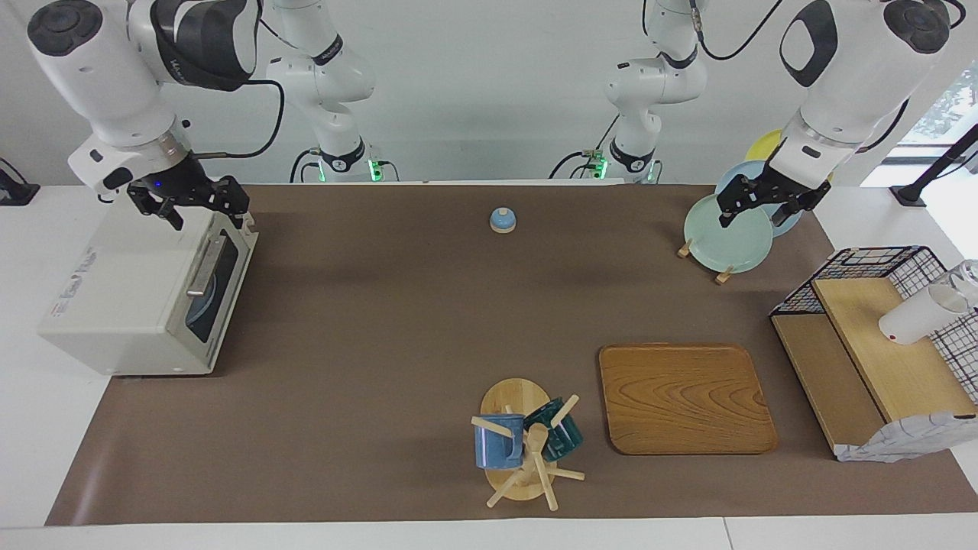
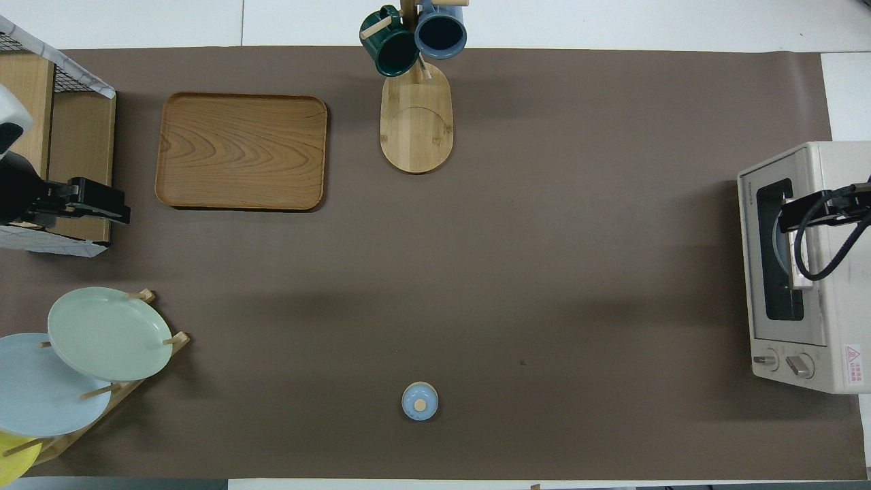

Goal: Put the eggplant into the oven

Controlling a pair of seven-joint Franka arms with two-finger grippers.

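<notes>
Covering the white table (image 1: 46, 428), brown mat (image 1: 382, 344); both grippers' fingers spread.

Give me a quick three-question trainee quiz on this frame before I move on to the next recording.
1. True or false: the oven has its door shut.
2. The right gripper hangs over: A) the wooden tray, B) the oven, C) the mug stand.
3. Is the eggplant visible in either view?

Key: 1 true. 2 B. 3 no, neither on the table nor in a gripper; the left gripper and the right gripper are both open and empty.
</notes>
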